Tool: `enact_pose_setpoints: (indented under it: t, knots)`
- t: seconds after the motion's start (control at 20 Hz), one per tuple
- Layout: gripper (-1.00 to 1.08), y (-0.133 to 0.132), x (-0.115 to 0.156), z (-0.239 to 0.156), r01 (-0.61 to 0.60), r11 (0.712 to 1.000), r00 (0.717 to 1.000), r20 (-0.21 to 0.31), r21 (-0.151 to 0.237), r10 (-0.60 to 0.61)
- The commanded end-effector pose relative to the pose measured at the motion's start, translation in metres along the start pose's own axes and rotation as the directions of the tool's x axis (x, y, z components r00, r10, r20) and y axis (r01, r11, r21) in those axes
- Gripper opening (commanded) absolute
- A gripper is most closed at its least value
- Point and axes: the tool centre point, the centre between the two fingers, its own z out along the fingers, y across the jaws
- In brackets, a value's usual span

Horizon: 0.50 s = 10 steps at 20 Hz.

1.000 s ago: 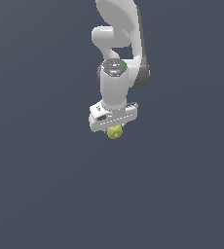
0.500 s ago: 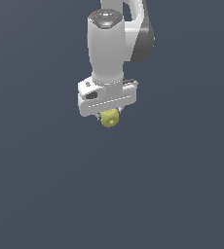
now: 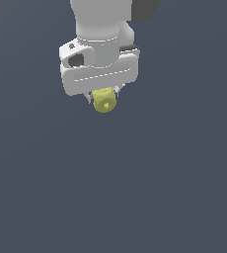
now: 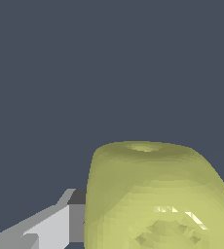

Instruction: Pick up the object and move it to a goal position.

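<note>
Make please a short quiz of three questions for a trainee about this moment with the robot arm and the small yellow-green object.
1. True or false: the gripper is shut on the object.
2. Where is the object in the exterior view? A) lying far below the gripper B) between the fingers, under the white hand C) beside the arm
3. In the wrist view, what colour is the object?

Key: 1 true; 2 B; 3 yellow-green.
</note>
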Motion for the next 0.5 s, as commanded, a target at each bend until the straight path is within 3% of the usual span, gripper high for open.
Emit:
enact_pose_setpoints:
  t: [0.0,0.45]
  knots:
    - [-1.0,0.005,0.001,-0.024,0.0,1.0,1.0,0.001,0.0,0.0]
    - [-1.0,0.021,0.008,-0.087,0.0,1.0,1.0,0.001,0.0,0.0]
